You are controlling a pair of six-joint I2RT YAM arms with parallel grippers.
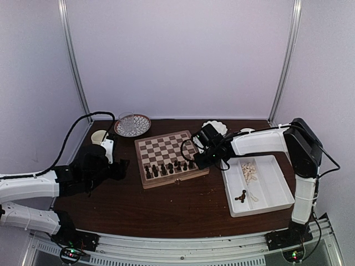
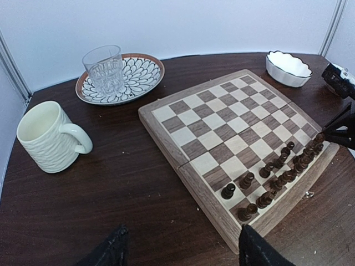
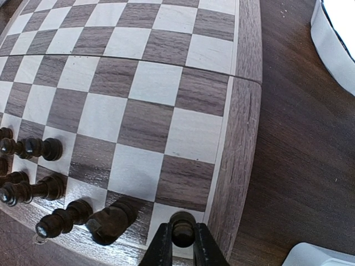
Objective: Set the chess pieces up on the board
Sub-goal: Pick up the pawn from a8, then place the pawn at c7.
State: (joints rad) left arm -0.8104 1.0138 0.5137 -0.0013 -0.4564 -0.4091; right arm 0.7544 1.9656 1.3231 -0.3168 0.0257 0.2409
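Right gripper (image 3: 182, 237) tight on upright dark piece (image 3: 182, 223)

Dark pieces (image 1: 168, 168) line checkered board (image 1: 162, 145) near edge (two rows).

Even soft light, faint shadows; wrist views fisheye-warped, edges esp.

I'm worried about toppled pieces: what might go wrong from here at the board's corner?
The dark piece pinched in the right arm's jaws is on the corner square, beside the rim of the board; a skewed release might tip it off. The neighbouring dark piece sits close beside the jaws; a sideways withdrawal could knock it over.
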